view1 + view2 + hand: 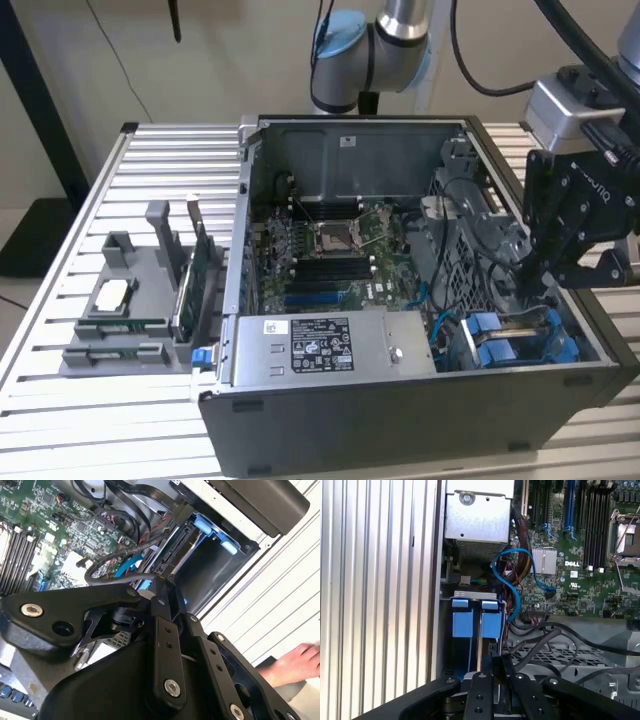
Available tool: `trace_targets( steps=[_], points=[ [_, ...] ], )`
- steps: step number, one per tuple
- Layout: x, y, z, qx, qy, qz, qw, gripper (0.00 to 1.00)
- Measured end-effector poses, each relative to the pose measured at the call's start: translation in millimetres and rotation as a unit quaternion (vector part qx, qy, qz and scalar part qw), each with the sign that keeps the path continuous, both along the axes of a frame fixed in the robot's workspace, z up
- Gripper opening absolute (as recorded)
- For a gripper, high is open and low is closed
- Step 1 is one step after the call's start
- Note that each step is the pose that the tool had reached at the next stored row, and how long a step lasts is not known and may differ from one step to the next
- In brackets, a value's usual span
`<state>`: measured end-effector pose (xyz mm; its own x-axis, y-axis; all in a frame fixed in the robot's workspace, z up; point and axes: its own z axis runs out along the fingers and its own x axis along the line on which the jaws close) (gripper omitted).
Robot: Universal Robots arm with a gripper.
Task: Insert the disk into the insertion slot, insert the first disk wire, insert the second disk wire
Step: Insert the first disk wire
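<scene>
We see the dark-grey computer case [400,430] lying open on the slatted aluminium desk [150,150], with a grey parts holder on the slats beside it. The grey drive-bay insertion slot [215,572] sits in the case corner at the exterior view's right. The case wall hems it in on one side, and a looping blue cable [512,575] and black wires [555,635] crowd the other. The silver disk in its bright blue carrier frame [491,624] stands in that slot, its blue tabs facing the gripper. The black gripper [496,664] hangs just above the frame, with the arm reaching down over the case rim and the fingers drawn together. A person's hand [295,662] shows over the desk slats outside the case.
</scene>
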<state>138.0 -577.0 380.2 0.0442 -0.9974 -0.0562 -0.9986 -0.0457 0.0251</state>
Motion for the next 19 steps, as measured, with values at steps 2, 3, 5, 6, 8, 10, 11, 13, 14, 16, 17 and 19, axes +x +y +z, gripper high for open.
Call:
trace_targets(
  steps=[2,3,5,6,8,10,11,13,14,16,17,19],
  points=[
    [1.9,-1.0,-0.9,0.0000,0.0034,0.000,1.0000,0.19],
    [3.0,-1.5,-1.3,-0.0001,0.0052,0.000,1.0000,0.19],
    [6.4,-2.6,-2.8,0.0000,0.0100,0.000,1.0000,0.19],
    [8.2,-2.9,-3.6,0.0000,0.0116,0.000,0.9999,0.19],
    [12.3,-3.3,-6.1,0.0000,0.0141,0.000,0.9999,0.19],
    [16.6,-3.4,-8.3,0.0001,0.0157,0.000,0.9999,0.19],
    [18.6,-3.4,-9.3,0.0001,0.0167,0.000,0.9999,0.19],
    [23.2,-3.4,-11.7,0.0003,0.0192,0.000,0.9998,0.19],
    [25.4,-3.4,-12.8,0.0003,0.0204,0.000,0.9998,0.19],
    [29.8,-3.4,-15.1,0.0003,0.0231,0.000,0.9997,0.19],
    [31.9,-3.4,-16.2,0.0004,0.0244,0.000,0.9997,0.19],
    [34.0,-3.4,-18.8,0.0004,0.0267,0.000,0.9996,0.19]
  ],
)
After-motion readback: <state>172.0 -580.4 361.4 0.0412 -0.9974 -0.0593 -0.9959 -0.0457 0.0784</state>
